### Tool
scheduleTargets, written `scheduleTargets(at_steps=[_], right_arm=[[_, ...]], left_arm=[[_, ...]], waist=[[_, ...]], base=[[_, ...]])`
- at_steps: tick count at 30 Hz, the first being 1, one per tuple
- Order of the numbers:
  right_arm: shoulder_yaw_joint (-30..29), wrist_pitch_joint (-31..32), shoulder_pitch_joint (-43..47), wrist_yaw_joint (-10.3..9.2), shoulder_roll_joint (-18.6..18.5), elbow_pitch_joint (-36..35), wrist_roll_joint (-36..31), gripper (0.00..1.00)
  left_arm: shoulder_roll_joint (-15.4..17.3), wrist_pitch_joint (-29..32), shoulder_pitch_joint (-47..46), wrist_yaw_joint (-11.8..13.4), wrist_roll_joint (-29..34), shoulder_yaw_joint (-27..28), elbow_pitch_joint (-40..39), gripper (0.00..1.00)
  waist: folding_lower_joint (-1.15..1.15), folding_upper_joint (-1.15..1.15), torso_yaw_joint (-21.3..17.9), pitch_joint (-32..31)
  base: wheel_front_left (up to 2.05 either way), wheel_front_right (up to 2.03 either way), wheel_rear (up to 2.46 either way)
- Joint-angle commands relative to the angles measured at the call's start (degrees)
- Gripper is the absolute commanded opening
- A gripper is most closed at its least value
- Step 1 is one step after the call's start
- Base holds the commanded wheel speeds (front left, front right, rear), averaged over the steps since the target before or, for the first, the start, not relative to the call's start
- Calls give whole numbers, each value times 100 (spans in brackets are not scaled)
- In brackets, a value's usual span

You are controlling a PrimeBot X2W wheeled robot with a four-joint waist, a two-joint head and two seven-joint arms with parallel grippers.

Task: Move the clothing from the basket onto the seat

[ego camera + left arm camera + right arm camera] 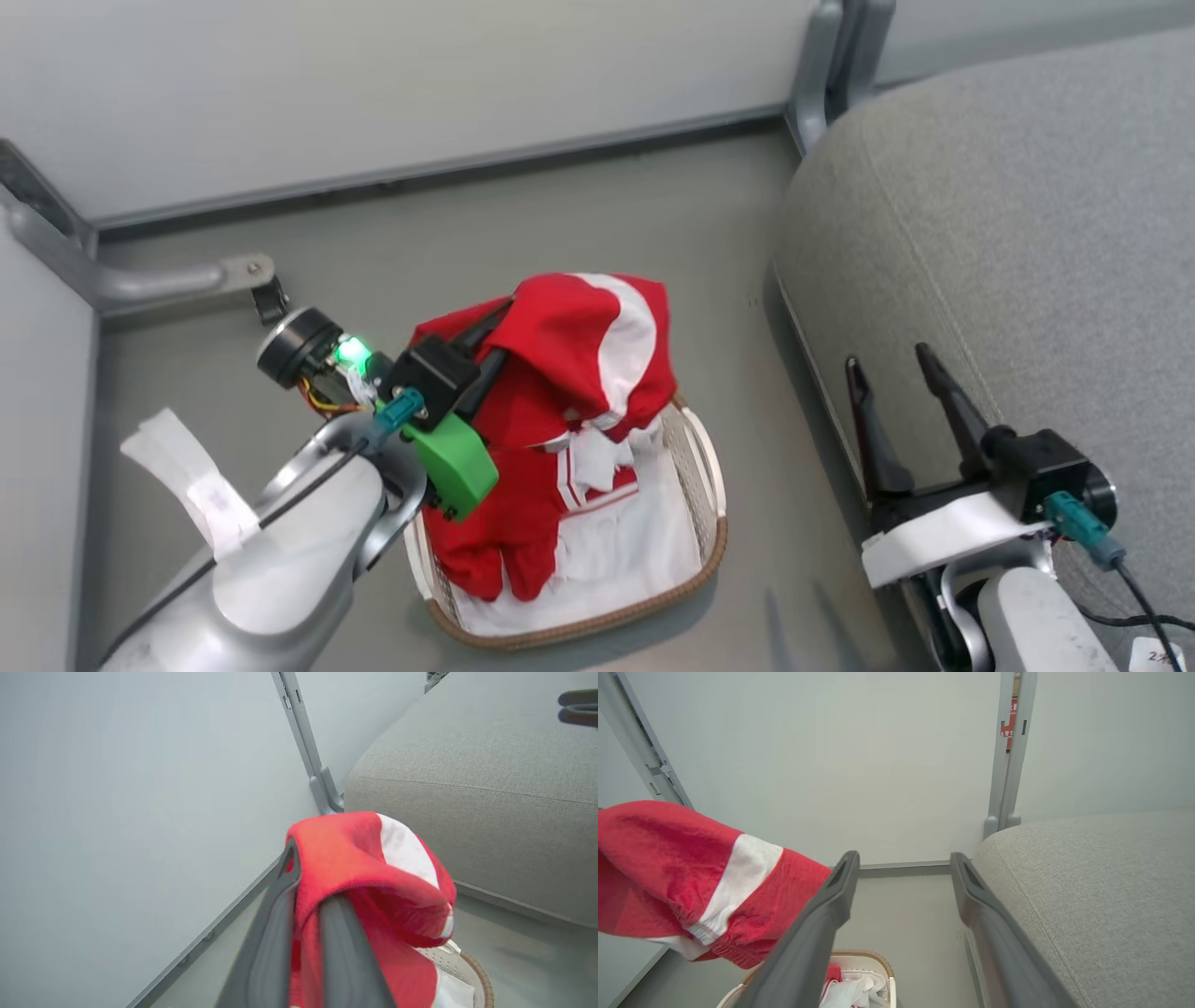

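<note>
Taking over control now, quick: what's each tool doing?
Left tool: closed on the clothing, held up over the basket.
Right tool: open, empty, beside the seat.

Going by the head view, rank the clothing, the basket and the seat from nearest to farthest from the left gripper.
1. The clothing, clamped in the left gripper.
2. The basket, just below it.
3. The seat, off to the right.
</note>
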Motion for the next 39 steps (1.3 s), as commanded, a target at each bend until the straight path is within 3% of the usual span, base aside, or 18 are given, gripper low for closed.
scheduleTargets(at_steps=[1, 16, 25, 31, 39], right_arm=[[79, -14, 113, 0, -24, 18, -61, 100], [1310, -14, -517, 0, -25, 294, -498, 100], [2087, -14, -797, -1, -27, 281, -318, 100], [2143, -14, -929, -1, -24, 265, -284, 100], [1970, -14, -1273, -1, -25, 670, -911, 100]], left_arm=[[66, 83, -152, -13, -96, -3, -135, 0], [78, 567, -1169, -51, -465, 54, -779, 0], [-16, 911, -1253, 9, -625, -60, -822, 0], [-125, 1117, -1091, 81, -728, -167, -969, 0], [-234, 1260, -1016, 128, -822, -268, -1181, 0]], waist=[[1, 0, 240, -678], [1, 0, 445, -818], [1, 0, 582, -871], [1, 0, 638, -881], [1, 0, 738, -881]], base=[[0, 0, 0], [0, 0, 0], [0, 0, 0], [0, 0, 0], [0, 0, 0]])
